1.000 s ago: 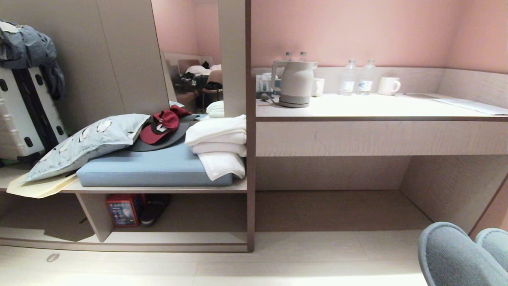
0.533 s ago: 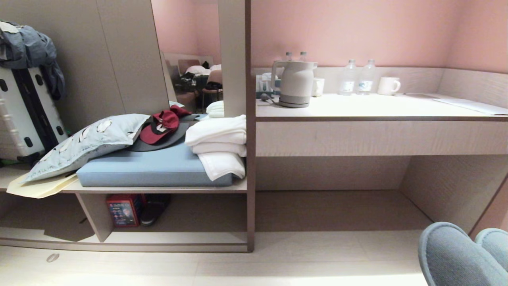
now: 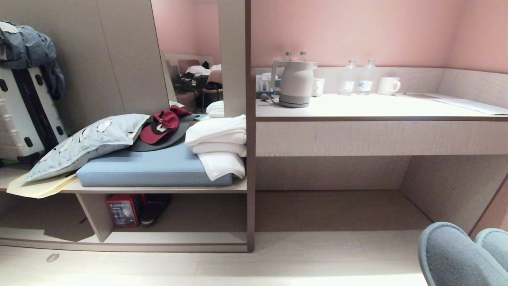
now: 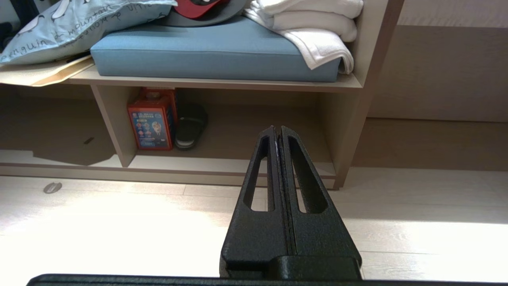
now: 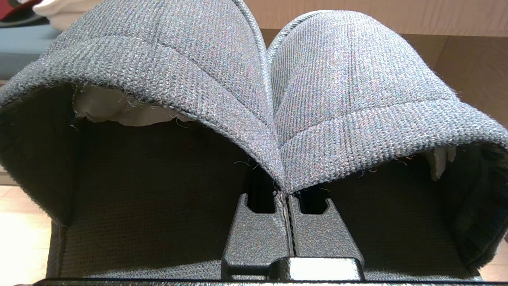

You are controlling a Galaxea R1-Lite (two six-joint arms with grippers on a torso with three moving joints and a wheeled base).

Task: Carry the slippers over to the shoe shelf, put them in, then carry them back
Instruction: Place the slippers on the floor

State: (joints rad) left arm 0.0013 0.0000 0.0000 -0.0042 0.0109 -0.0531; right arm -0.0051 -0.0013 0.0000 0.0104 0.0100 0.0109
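The two grey fabric slippers (image 3: 456, 254) hang side by side at the lower right of the head view, toes pointing away from me. My right gripper (image 5: 282, 194) is shut on the slippers (image 5: 222, 71), pinching their adjoining inner edges together; its fingertips are hidden in the fabric. The shoe shelf (image 3: 174, 237) is the low cubby at the lower left, with a light bottom plank and a slanted divider (image 3: 95, 216). My left gripper (image 4: 276, 129) is shut and empty, held above the floor in front of the shoe shelf (image 4: 222, 165).
Inside the cubby stand a red box (image 3: 123, 209) and a lone black shoe (image 3: 154, 208). Above it lie a blue cushion (image 3: 151, 167), a pillow, a red cap and white towels (image 3: 218, 143). A suitcase (image 3: 24, 111) stands at the left. The desk (image 3: 377, 107) bears a kettle, bottles and mugs.
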